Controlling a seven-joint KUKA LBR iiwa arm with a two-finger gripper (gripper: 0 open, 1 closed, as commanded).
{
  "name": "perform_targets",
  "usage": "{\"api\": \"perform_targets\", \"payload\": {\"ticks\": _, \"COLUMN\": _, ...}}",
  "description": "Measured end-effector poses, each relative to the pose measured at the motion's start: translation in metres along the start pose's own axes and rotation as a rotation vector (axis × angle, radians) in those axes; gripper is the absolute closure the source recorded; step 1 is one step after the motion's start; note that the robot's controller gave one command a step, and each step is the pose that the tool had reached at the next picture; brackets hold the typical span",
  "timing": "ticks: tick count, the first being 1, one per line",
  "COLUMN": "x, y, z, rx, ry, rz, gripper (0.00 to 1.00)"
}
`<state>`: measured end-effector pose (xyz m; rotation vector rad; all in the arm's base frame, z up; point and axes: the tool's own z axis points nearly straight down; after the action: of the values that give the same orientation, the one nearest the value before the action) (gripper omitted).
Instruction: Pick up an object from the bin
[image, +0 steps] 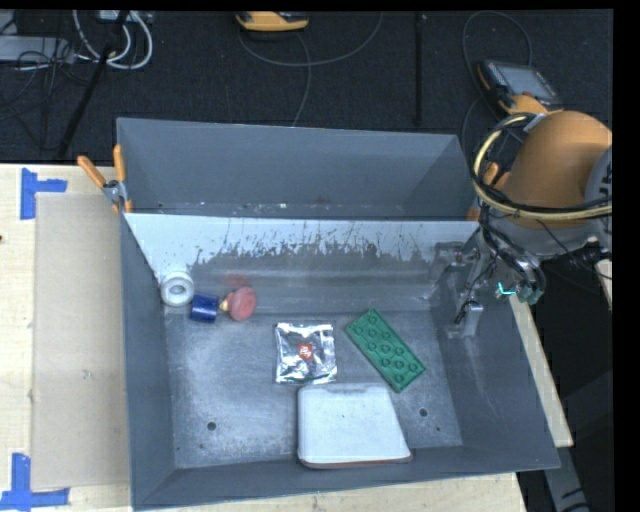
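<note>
Looking in from the near rim of the grey bin (200, 400), I log a flat white pad with rounded corners (350, 425) lying against the near wall, a little right of centre. Just beyond its far left corner a crumpled silver foil packet (306, 352) with a red mark at its middle lies flat on the floor. Right of the packet and apart from it is a green plate with rows of holes (385, 348), set slantwise, its near end close to the pad's far right corner. Farther back on the left three small items sit in a row near the left wall: a white roll of tape (177, 289), a blue cap (204, 308) just beside it, and a pinkish red round piece (240, 302) next to the cap. At the right side, level with that row, the claw (463, 312) hangs low by the right wall over bare floor, under the arm's orange cover (560, 150). The green plate is the item nearest to it, to its left and clear of it. I cannot tell how far the claw is open, nor whether it has hold of anything.
</note>
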<state>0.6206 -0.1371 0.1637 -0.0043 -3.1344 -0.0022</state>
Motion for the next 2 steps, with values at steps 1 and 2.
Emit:
{"api": "perform_targets", "payload": {"ticks": 1, "x": 0.019, "y": 0.047, "z": 0.099, "rx": -0.002, "ry": 0.000, "rz": 0.020, "gripper": 0.00}}
{"api": "perform_targets", "payload": {"ticks": 2, "x": 0.063, "y": 0.069, "z": 0.095, "rx": 0.000, "ry": -0.005, "rz": 0.068, "gripper": 0.00}}
